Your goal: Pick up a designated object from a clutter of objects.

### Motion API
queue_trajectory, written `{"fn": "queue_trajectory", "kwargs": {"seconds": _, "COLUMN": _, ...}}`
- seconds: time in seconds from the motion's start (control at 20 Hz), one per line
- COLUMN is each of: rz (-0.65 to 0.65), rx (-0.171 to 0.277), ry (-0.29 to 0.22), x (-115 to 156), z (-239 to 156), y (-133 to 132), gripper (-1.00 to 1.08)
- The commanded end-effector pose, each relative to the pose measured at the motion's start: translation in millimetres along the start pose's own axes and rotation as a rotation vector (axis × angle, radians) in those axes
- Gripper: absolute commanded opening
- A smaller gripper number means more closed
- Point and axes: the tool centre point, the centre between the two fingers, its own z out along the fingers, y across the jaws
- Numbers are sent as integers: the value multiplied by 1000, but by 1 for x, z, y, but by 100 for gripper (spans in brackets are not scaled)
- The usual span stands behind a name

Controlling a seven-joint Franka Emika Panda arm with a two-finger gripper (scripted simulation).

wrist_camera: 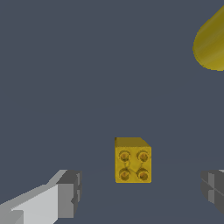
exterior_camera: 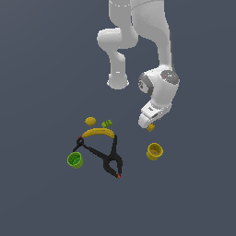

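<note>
No writing, brand or label can be read on anything in either view; every item is plain coloured. Furthest toward the exterior view's left stands the green cup (exterior_camera: 75, 160), upright with its mouth open upward, and one red-tipped arm of the black clamp (exterior_camera: 102, 154) reaches to just beside its rim. The clamp lies flat and splayed, its other red tip pointing down toward the lower edge of the exterior view. Above the clamp the yellow banana (exterior_camera: 97, 132) lies curved, touching or nearly touching the clamp's upper arms. Just above the banana sits the small yellow lump (exterior_camera: 90, 121), and beside that, a little to the right, the small green block (exterior_camera: 107, 123). Further right, the gripper (exterior_camera: 148, 123) hangs low with the yellow-orange brick (exterior_camera: 150, 127) right at its tip; in the wrist view the brick (wrist_camera: 133, 160) rests on the floor, four studs facing the camera, between the two grey fingers (wrist_camera: 70, 192), which stand well apart with clear gaps on both sides, touching nothing. Below and slightly right of the brick stands the yellow cup (exterior_camera: 154, 151), near it but apart; its curved side shows in the wrist view (wrist_camera: 212, 43). The surface (exterior_camera: 41, 198) is a flat, uniform dark blue-grey plane without edges, seams or walls visible, and the white arm (exterior_camera: 147, 27) descends from the top.
</note>
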Motion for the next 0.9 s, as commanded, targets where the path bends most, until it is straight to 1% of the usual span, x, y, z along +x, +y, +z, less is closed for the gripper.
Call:
{"fn": "queue_trajectory", "kwargs": {"seconds": 0.0, "rz": -1, "rx": 0, "ry": 0, "x": 0, "z": 4, "y": 0, "gripper": 100}}
{"fn": "queue_trajectory", "kwargs": {"seconds": 0.45, "rz": -3, "rx": 1, "ry": 0, "x": -1, "z": 40, "y": -1, "gripper": 100}}
{"fn": "queue_trajectory", "kwargs": {"seconds": 0.75, "rz": -3, "rx": 0, "ry": 0, "x": -1, "z": 48, "y": -1, "gripper": 100}}
{"fn": "queue_trajectory", "kwargs": {"seconds": 0.8, "rz": -3, "rx": 0, "ry": 0, "x": -1, "z": 48, "y": -1, "gripper": -100}}
{"fn": "queue_trajectory", "kwargs": {"seconds": 0.85, "rz": -3, "rx": 0, "ry": 0, "x": -1, "z": 48, "y": -1, "gripper": -100}}
